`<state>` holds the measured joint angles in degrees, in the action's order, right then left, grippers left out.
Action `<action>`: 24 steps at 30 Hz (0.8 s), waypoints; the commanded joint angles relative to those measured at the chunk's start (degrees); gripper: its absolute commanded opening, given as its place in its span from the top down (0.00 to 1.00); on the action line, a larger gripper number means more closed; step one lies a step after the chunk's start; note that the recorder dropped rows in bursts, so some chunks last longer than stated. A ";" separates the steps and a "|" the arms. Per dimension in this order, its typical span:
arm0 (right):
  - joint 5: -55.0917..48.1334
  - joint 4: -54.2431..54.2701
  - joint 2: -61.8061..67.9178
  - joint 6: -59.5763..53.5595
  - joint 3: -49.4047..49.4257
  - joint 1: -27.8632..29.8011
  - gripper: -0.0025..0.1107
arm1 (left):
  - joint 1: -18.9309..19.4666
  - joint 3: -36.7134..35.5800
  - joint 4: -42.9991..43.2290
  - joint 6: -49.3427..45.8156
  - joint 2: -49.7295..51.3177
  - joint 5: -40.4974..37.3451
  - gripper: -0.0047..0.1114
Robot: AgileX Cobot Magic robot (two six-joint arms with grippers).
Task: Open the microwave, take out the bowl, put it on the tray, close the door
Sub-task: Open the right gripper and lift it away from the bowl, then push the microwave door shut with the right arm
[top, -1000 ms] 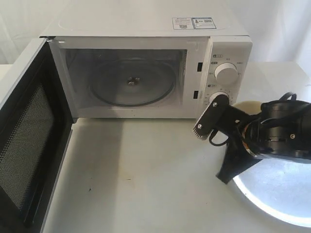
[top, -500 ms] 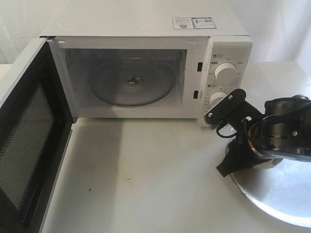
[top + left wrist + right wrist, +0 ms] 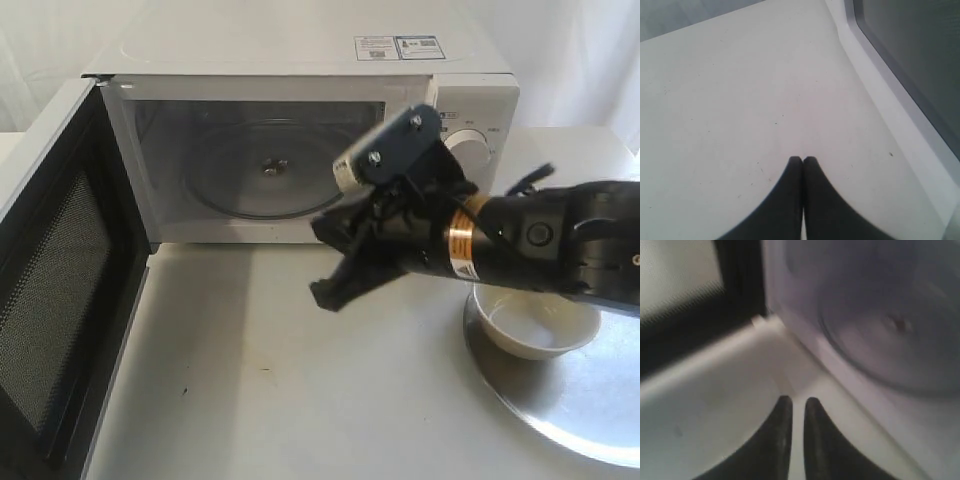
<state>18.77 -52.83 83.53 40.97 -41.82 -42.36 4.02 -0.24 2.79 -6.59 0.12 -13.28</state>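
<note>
Where the view fails: the black right arm (image 3: 520, 240) crosses the boxy white microwave (image 3: 270, 45), covering its lower knob and the edge of the round white upper knob (image 3: 472, 150). The large round silver metal tray (image 3: 580, 400) runs off the frame, and the left gripper shows only to its own wrist camera.
Right arm: stretched in from the right toward the middle, well above the white tabletop (image 3: 250, 370), just before the open cavity; its front end is blurred.
Right gripper (image 3: 796, 400): tips drawn nearly together with a thin slit between them, holding nothing.
Left gripper (image 3: 802, 159): tips pressed together, empty, above the tabletop beside a white-framed dark panel.
Bowl: the small round cream-beige bowl (image 3: 535, 325) sits upright on the tray, at the side nearest the microwave, its upper rim behind the arm.
Door: the white door (image 3: 60, 290) is swung wide to the left, dark mesh window facing inward.
Cavity: a round clear glass turntable (image 3: 250, 175) lies flat.
Surfaces: the tray is shiny, the bowl smooth, the tabletop matte and faintly speckled.
</note>
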 commanded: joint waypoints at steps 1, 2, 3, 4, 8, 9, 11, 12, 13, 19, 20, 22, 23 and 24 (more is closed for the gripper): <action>11.98 5.62 0.09 -0.29 -8.51 -1.75 0.98 | -0.08 0.24 -0.24 0.36 -0.12 -0.04 0.96; 11.83 5.95 0.73 -0.72 -11.64 -2.75 0.98 | -0.08 0.24 -0.24 0.36 -0.12 -0.04 0.96; 11.83 5.95 1.41 -1.55 -14.28 -4.07 0.98 | -0.08 0.24 -0.24 0.36 -0.12 -0.04 0.96; 11.80 5.95 2.53 -2.24 -17.63 -5.67 0.98 | -0.08 0.24 -0.24 0.36 -0.12 -0.04 0.96; 9.31 4.54 9.74 -2.25 -31.84 -13.54 0.98 | -0.08 0.24 -0.24 0.36 -0.12 -0.04 0.96; 7.83 4.15 11.71 -2.35 -34.89 -15.42 0.98 | -0.08 0.24 -0.24 0.36 -0.12 -0.04 0.96; 3.07 4.14 17.31 -4.66 -42.62 -19.88 0.98 | -0.08 0.24 -0.24 0.36 -0.12 -0.04 0.96; 0.91 4.14 19.75 -6.90 -45.67 -21.93 0.98 | -0.08 0.24 -0.24 0.36 -0.12 -0.04 0.96; -1.65 4.14 22.82 -8.95 -49.48 -23.77 0.98 | -0.08 0.24 -0.24 0.36 -0.12 -0.04 0.96; -15.88 4.14 39.26 -19.49 -67.47 -30.73 0.98 | -0.08 0.24 -0.24 0.36 -0.12 -0.04 0.96; -19.46 4.14 41.37 -22.45 -69.52 -31.45 0.98 | -0.08 0.24 -0.24 0.36 -0.12 -0.04 0.96; -27.25 4.14 44.19 -28.51 -72.39 -32.42 0.98 | -0.08 0.24 -0.24 0.36 -0.12 -0.04 0.96; -32.12 3.85 45.26 -31.45 -73.58 -32.73 0.98 | -0.08 0.24 -0.24 0.36 -0.12 -0.04 0.96; -37.20 2.78 45.88 -33.96 -74.36 -33.02 0.98 | -0.08 0.24 -0.24 0.36 -0.12 -0.04 0.96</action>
<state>-4.61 -49.17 127.13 14.57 -113.57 -74.70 4.02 -0.24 2.79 -6.59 0.12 -13.28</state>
